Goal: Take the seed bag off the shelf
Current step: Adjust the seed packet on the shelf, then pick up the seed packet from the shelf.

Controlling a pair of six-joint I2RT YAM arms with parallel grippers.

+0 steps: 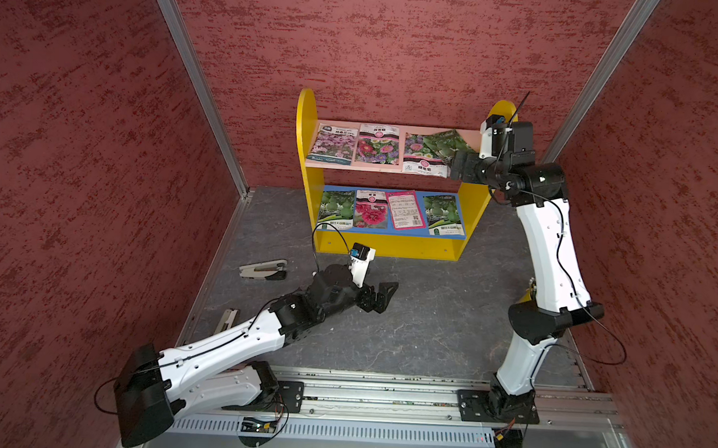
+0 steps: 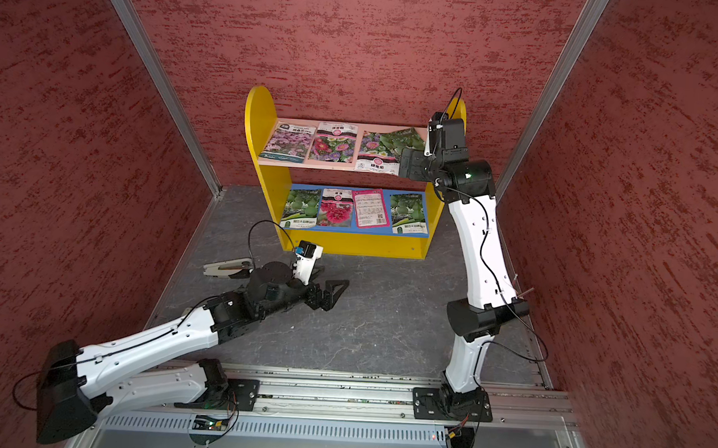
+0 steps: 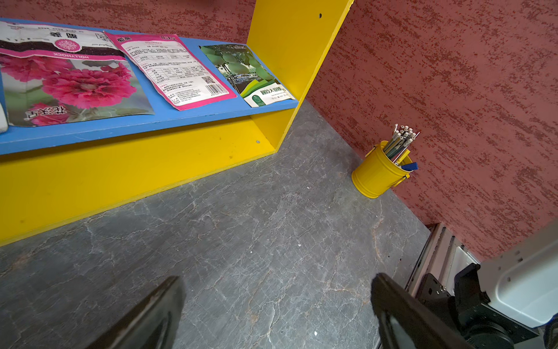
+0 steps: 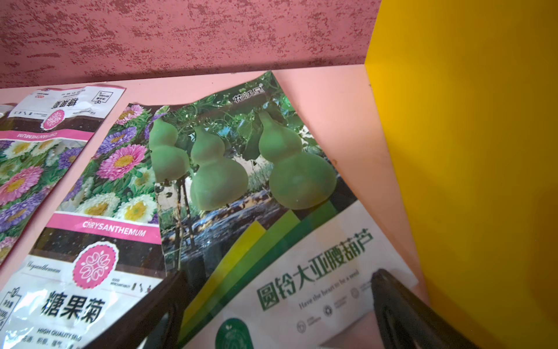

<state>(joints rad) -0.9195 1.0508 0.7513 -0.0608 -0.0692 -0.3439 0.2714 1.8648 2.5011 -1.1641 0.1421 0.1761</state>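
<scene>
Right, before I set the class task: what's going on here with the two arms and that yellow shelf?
The right end effector is open at the front edge of the gourd seed bag, which lies on the pink upper board of the shelf, overlapping a chrysanthemum bag. Nothing is gripped yet. The left end effector is open too and empty, well above the grey tabletop in front of the shelf.
</scene>
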